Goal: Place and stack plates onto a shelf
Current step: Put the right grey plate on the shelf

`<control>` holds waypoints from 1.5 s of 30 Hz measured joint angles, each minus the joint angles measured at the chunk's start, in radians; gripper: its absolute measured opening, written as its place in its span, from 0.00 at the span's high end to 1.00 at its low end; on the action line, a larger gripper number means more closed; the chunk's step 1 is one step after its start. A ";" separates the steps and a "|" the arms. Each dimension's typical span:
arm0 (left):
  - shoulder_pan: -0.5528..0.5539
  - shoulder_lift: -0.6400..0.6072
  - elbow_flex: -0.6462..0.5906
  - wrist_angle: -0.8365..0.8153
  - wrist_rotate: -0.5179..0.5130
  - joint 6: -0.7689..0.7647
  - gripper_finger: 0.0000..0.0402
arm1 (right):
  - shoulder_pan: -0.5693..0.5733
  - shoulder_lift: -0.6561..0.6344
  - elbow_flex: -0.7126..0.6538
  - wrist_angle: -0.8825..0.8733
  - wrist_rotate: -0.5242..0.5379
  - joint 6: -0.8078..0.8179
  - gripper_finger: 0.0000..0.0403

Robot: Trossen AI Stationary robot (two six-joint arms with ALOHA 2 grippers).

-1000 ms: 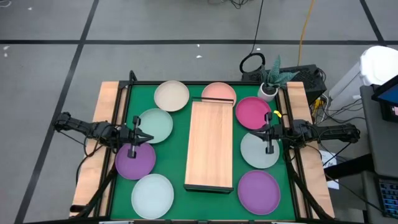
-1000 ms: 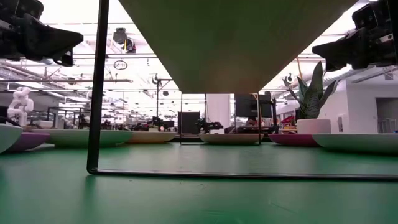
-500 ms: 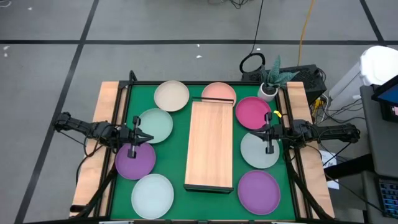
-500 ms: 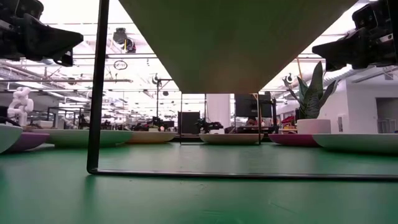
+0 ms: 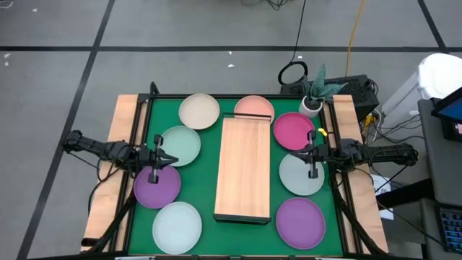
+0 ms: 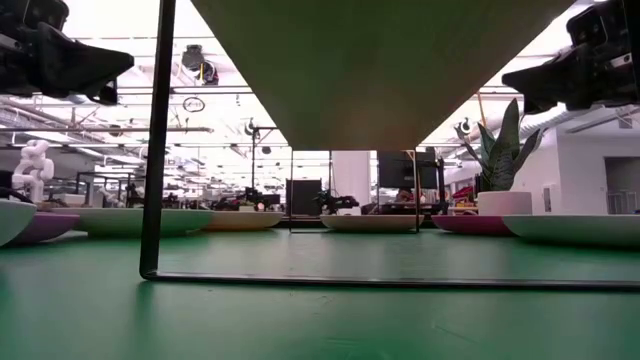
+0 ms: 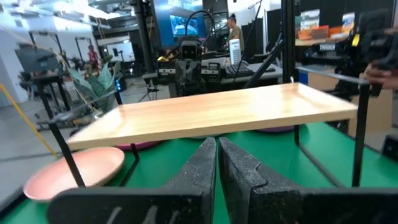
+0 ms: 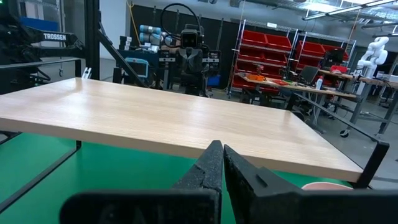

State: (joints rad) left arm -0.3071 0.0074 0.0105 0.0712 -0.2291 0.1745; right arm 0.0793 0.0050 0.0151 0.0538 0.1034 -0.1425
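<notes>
The shelf (image 5: 243, 169) stands at the centre of the high view, running top to bottom on the table (image 5: 211, 123). Four plates (image 5: 179, 145) lie in a column left of it and three more in a column right of it; one plate (image 5: 253, 107) lies at its top end. The left gripper (image 5: 167, 159) hangs left of the shelf, the right gripper (image 5: 301, 152) right of it, both pointing inward. A plant (image 5: 315, 90) stands at the table's upper right corner.

Potted plant (image 5: 315, 92) and coiled black cable (image 5: 292, 74) at upper centre-right of the high view; yellow cable (image 5: 354, 32) above them.
</notes>
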 joint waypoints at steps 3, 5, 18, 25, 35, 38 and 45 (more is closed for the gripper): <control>0.000 0.000 0.000 0.000 0.000 0.006 0.94 | 0.000 0.000 0.000 0.019 0.000 0.000 1.00; 0.000 0.000 0.000 0.000 0.000 0.000 0.94 | 0.000 0.000 0.000 0.018 0.000 0.000 1.00; 0.000 0.000 0.000 0.000 0.000 0.001 0.94 | 0.001 0.000 0.008 0.114 0.006 0.120 1.00; 0.000 0.000 0.000 0.000 0.000 0.001 0.94 | 0.001 0.048 0.082 0.093 0.009 0.156 1.00; 0.000 0.000 0.000 0.000 -0.001 0.011 0.94 | 0.001 0.291 0.332 0.016 0.031 0.197 1.00; 0.000 0.000 0.000 0.000 -0.001 0.011 0.94 | 0.001 0.384 0.424 -0.021 0.030 0.217 1.00; 0.000 0.000 0.000 0.000 -0.001 0.012 0.94 | 0.001 0.564 0.683 -0.167 0.028 0.217 1.00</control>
State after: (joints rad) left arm -0.3069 0.0074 0.0105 0.0715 -0.2302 0.1864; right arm 0.0803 0.5691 0.6982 -0.1135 0.1314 0.0748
